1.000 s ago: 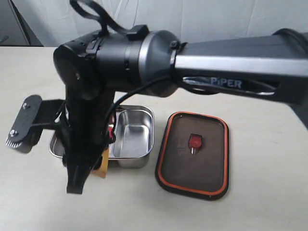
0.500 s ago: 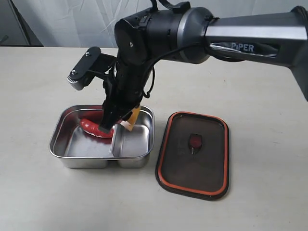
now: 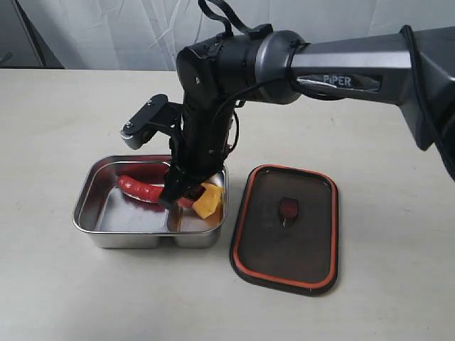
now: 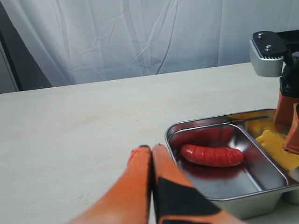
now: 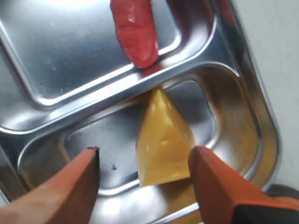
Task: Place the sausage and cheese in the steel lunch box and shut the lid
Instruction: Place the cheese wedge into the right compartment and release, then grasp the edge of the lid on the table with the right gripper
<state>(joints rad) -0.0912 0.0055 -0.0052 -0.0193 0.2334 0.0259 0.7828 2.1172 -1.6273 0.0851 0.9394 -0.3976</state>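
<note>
The steel lunch box (image 3: 84,213) sits left of centre on the table. The dark-red sausage (image 3: 138,188) lies in its larger compartment. The yellow cheese (image 3: 207,201) lies in the smaller compartment, its tip near the divider. My right gripper (image 3: 183,193) reaches across and hangs open just over the cheese (image 5: 163,140), and the orange fingers (image 5: 84,172) stand apart on either side of it. The lid (image 3: 286,227) lies flat on the table right of the box. My left gripper (image 4: 148,149) is shut and empty, held well above the table away from the box (image 4: 219,179).
The right arm's dark wrist and camera bracket (image 3: 146,121) hang over the box's back half. A white curtain (image 3: 106,28) closes off the far side of the table. The pale tabletop (image 3: 85,291) shows bare in front of and to the left of the box.
The right arm swung away from the camera to the box carrying the cheese. The cheese now lies in the small compartment and the right gripper has opened off it.
</note>
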